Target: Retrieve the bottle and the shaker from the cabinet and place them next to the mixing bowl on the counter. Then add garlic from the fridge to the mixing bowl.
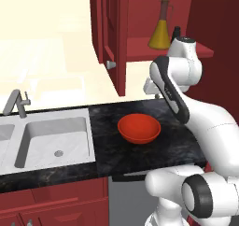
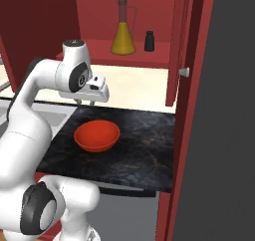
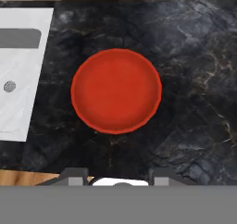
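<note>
The cabinet (image 1: 112, 29) hangs with its door swung open. On its red shelf stand the yellow bottle (image 1: 161, 31) (image 2: 123, 33) and, beside it, the small black shaker (image 1: 176, 33) (image 2: 149, 41). The red-orange mixing bowl (image 1: 139, 128) (image 2: 96, 135) (image 3: 116, 91) sits empty on the black counter (image 1: 177, 141) (image 2: 139, 135) (image 3: 194, 79). My gripper (image 1: 153, 93) (image 2: 85, 102) (image 3: 118, 177) hovers above the bowl and points down at it. Its fingertips are apart and hold nothing. The garlic is out of view. A tall dark grey side (image 2: 224, 135) at the right may be the fridge.
A white sink (image 1: 56, 141) (image 3: 18, 79) with a faucet (image 1: 16, 103) lies left of the bowl. The open cabinet door with its silver knob (image 1: 111, 64) (image 2: 184, 72) juts out over the counter. Red base cabinets (image 1: 51, 206) run below.
</note>
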Robot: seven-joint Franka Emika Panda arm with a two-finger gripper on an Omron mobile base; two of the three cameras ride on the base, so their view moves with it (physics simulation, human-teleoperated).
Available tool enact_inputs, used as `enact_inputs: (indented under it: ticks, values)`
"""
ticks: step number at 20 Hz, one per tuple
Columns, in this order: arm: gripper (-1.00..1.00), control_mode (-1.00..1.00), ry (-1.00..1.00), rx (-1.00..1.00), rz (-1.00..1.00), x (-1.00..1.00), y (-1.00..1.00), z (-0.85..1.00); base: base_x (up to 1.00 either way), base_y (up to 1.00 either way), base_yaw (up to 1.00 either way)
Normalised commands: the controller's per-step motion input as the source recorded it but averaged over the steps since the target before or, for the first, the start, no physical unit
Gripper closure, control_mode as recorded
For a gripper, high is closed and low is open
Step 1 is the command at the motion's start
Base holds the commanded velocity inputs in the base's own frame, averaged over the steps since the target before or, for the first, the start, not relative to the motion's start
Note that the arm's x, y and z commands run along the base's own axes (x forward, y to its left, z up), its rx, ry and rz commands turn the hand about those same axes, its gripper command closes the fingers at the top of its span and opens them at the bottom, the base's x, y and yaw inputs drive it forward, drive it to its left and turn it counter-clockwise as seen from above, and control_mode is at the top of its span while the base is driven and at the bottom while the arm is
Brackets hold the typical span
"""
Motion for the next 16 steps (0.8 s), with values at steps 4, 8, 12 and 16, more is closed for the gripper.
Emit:
enact_inputs:
  ticks: [4, 8, 12, 16]
  values:
    - [-1.00, -1.00, 0.01, -0.01, 0.00, -0.09, 0.06, -0.08, 0.00, 0.00, 0.00]
    - [-1.00, -1.00, -0.23, -0.05, -0.19, -0.50, 0.09, 0.12, 0.00, 0.00, 0.00]
    - [-1.00, -1.00, -0.46, 0.00, -0.26, -0.37, 0.00, 0.59, 0.00, 0.00, 0.00]
    - [-1.00, -1.00, -0.45, 0.04, -0.29, -0.04, 0.00, 0.59, 0.00, 0.00, 0.00]
